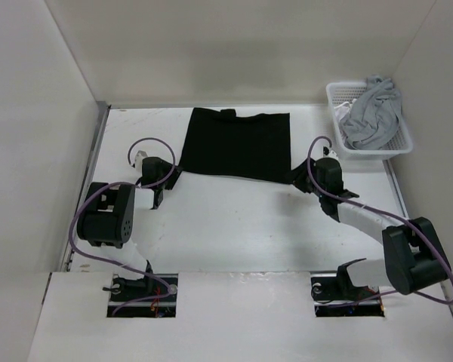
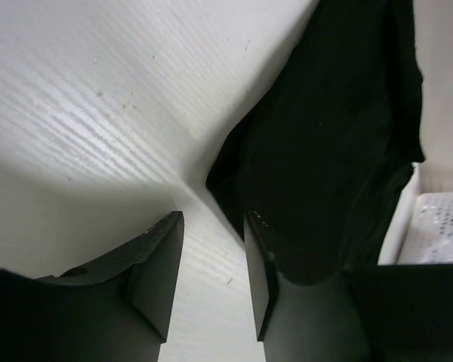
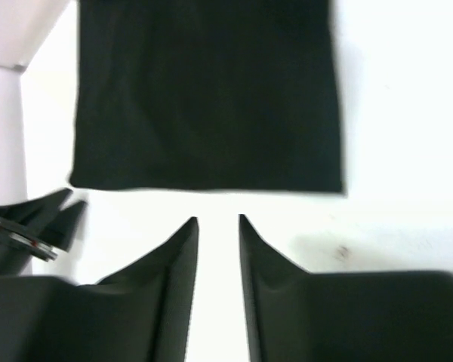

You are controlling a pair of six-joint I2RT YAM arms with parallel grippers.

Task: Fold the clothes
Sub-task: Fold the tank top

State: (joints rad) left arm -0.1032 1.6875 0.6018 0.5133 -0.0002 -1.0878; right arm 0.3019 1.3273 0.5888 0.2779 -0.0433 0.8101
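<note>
Both arms reach low over the desk (image 1: 234, 226). The left pincer (image 2: 211, 219) is wide and the right pincer (image 3: 217, 220) narrower, both empty, beside the black shirt's (image 1: 238, 143) near corners.

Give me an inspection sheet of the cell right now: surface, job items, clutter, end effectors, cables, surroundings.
Surface: white table, no spills or marks of note.
Job's things: black shirt lies flat at the far middle, in a rough rectangle.
Clutter: white basket at the far right corner, light grey garment heaped in it.
End effectors: left end effector open and empty, beside the shirt's near left corner; right end effector open and empty, just short of the shirt's near edge.
Cables: left purple cable and right purple cable loop off the arms; neither lies on the shirt.
Surroundings: white walls on three sides; nothing else seen.
</note>
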